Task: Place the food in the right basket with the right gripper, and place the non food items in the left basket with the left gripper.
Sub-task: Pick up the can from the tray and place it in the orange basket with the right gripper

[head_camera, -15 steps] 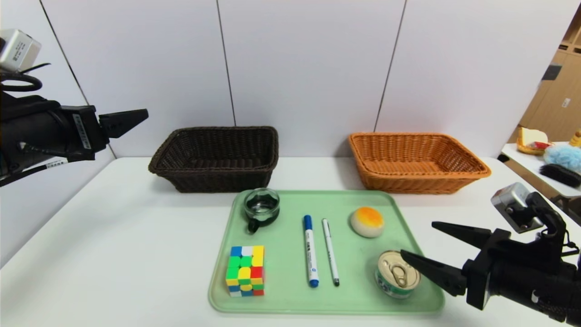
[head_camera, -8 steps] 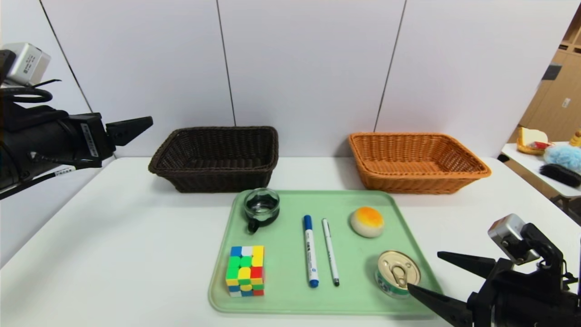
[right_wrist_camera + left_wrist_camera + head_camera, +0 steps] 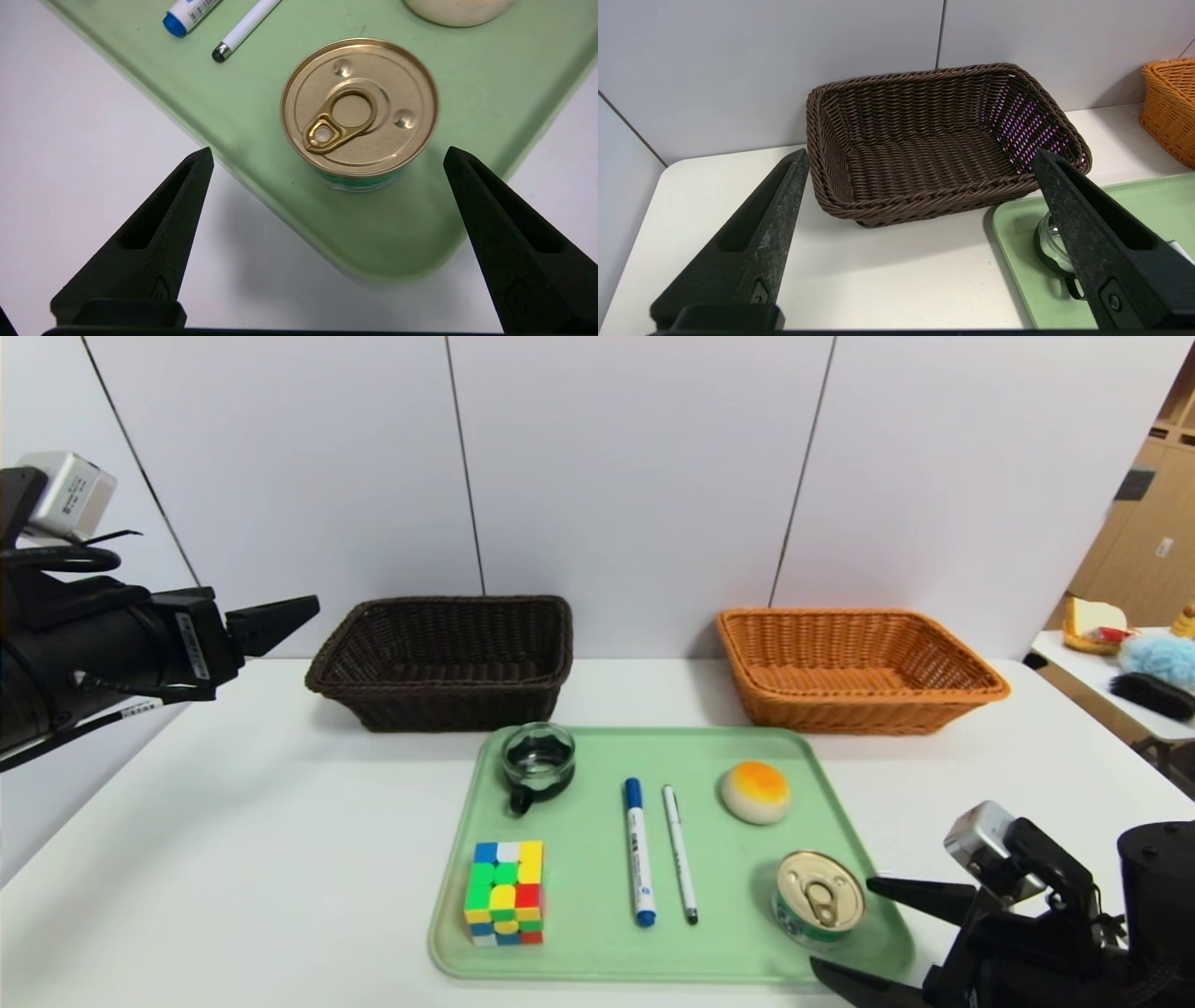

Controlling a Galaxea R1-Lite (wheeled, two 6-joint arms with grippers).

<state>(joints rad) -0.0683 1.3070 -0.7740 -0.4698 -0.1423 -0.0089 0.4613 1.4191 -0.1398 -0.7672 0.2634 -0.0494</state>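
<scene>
My right claw has dropped low beside the pale green plastic tray's near corner, fingers spread wide and empty, framing the short gold-lidded tin can standing there. If I close too low, a finger could catch the tray's rim. My left claw hovers open before the dark brown wicker basket.

Head view overlooks tray, right wrist close above, perhaps tilted

light: bright, even | shadows: soft | focus: sharp | edges: slightly bowed
</scene>
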